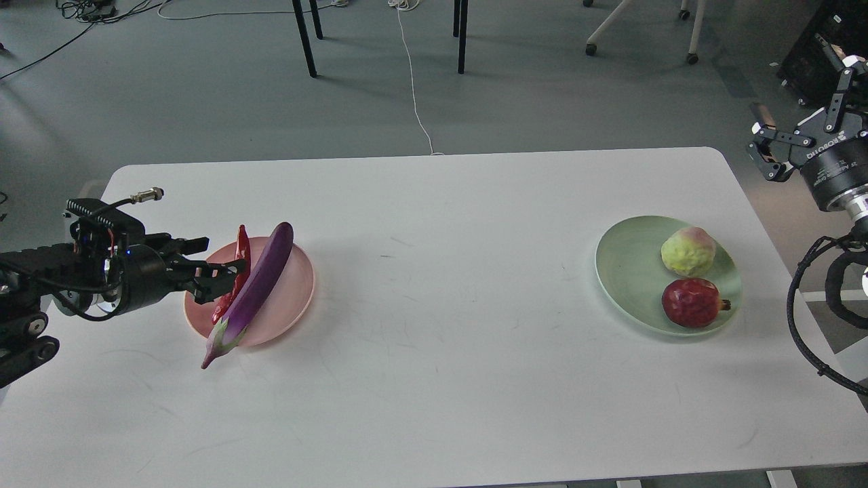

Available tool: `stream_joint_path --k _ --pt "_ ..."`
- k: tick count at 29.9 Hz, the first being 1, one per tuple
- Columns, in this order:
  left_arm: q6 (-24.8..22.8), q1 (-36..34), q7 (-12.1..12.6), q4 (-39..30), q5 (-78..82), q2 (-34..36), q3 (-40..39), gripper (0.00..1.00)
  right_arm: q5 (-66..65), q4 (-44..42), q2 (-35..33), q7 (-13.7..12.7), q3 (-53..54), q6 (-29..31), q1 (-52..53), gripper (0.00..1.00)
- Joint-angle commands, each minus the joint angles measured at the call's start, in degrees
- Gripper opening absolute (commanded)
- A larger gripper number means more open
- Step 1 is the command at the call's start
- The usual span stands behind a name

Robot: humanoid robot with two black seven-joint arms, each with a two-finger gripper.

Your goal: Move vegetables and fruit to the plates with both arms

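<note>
Nearly finished, by the look of it. Both fruits, the yellow-green one (687, 251) and the dark red one (692, 303), sit on the green plate (627, 271), and the right claw (773, 152) hangs raised off the table's (434, 285) far right edge, fingers spread and empty. The eggplant (254, 291) lies across the pink plate (288, 308) (its stem end overhanging the rim). The left claw (220, 274) reaches the red chili (239, 274) over that plate; whether it grips it I cannot tell.
</note>
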Motion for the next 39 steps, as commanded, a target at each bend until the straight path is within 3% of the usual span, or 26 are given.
stream_joint_path --k 1,6,9,14,18,21,24,28,32,39 --pt "1.19 -0.02 -0.09 0.0 -18.98 -2.7 -5.38 0.97 -0.06 -0.55 0.19 0.0 -0.05 -0.57 1.24 0.99" --pt "0.92 -0.02 0.26 0.87 -47.28 -7.36 -11.19 0.98 0.03 -2.39 0.36 0.0 0.39 -1.37 2.64 0.99" --pt "1.01 -0.19 -0.09 5.96 -58.29 -9.9 -12.51 0.98 0.21 -2.66 0.45 0.0 1.18 -1.37 2.65 0.99" --pt "0.05 0.07 -0.01 12.29 -80.78 -20.27 -24.45 0.98 0.47 -2.84 0.63 0.0 1.18 -1.37 2.3 0.99" --pt "-4.07 -0.11 0.61 16.34 -93.27 -23.53 -28.42 0.98 1.08 -4.68 1.94 0.0 1.36 -1.02 2.38 0.99" --pt "-6.98 -0.81 0.7 20.02 -97.95 -26.86 -29.91 0.98 4.32 -6.78 3.96 -0.57 1.97 -1.02 2.38 0.98" --pt "-8.13 -2.82 0.7 25.9 -99.36 -31.87 -32.72 0.98 7.84 -9.6 7.12 -3.91 2.41 -0.66 2.65 0.98" --pt "-9.45 -3.71 -0.01 32.85 -99.28 -35.48 -33.61 0.98 8.55 -12.59 10.81 -4.62 6.79 -0.49 2.73 0.98" --pt "-10.59 -3.8 -0.09 33.84 -99.36 -36.45 -33.43 0.98 8.55 -14.43 13.63 -5.85 9.26 -0.57 2.73 0.99" --pt "-12.61 -3.62 -0.01 33.31 -99.36 -38.65 -33.7 0.98 8.47 -15.23 15.66 -5.24 9.09 -0.31 2.91 0.99"
